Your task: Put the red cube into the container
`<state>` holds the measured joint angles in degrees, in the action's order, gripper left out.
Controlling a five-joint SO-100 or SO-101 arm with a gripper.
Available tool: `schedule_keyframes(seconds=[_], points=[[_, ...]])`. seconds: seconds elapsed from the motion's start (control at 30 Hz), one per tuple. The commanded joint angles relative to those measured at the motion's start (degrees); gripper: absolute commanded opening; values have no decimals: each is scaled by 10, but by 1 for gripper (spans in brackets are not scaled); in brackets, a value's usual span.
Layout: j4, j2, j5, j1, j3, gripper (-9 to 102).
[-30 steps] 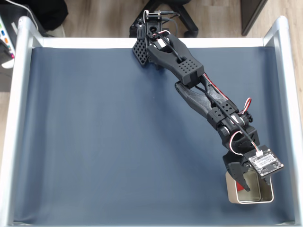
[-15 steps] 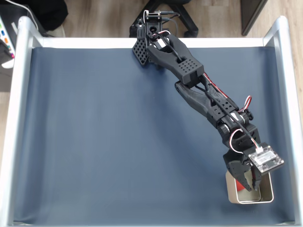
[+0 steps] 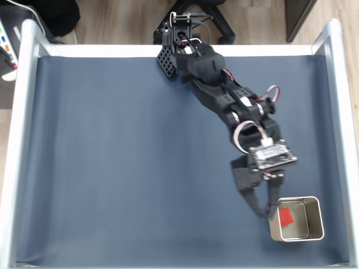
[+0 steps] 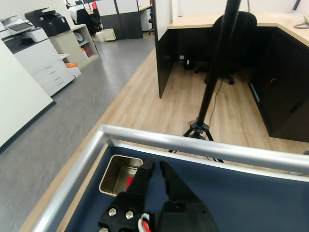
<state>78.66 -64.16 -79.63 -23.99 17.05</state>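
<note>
My small bright red cube [image 3: 286,216] lies loose on the floor of the small square pale metal tin with rounded corners [image 3: 315,227], toward the tin's left wall in the fixed view, so I judge the placing done and the step in hand to be backing clear. My tool [image 3: 268,210] hangs just outside the tin's left rim with its two black fingers nearly together and nothing between them; in the wrist view the tool [image 4: 155,166] shows only a thin slit between the tips, with the tin [image 4: 112,170] and a sliver of red [image 4: 129,181] beyond. To do this well I should lift and draw back toward my base over the dark blue worktop [image 3: 123,157], keeping the fingertips above the thin rim so I don't nudge or tip the tin, which sits near the silver metal rail [image 3: 340,112] at the right edge. Compared with a second ago, my arm has folded back and risen: then the fingers reached down inside the tin over the cube, and now they are out of it, left of the rim, with the cube left behind.
</note>
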Motion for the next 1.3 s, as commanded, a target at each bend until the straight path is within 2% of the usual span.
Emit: schedule_keyframes(seconds=[0.0,0.13,0.37,0.63,0.97,1.27], points=[[-61,-120,-13,29,113,0],[-183,-269,-35,57,355,0],[-290,-463,-44,88,678,0],[-374,-627,-58,119,971,0],[-416,-844,-88,162,1294,0],[-398,-1034,-81,172,1503,0]])
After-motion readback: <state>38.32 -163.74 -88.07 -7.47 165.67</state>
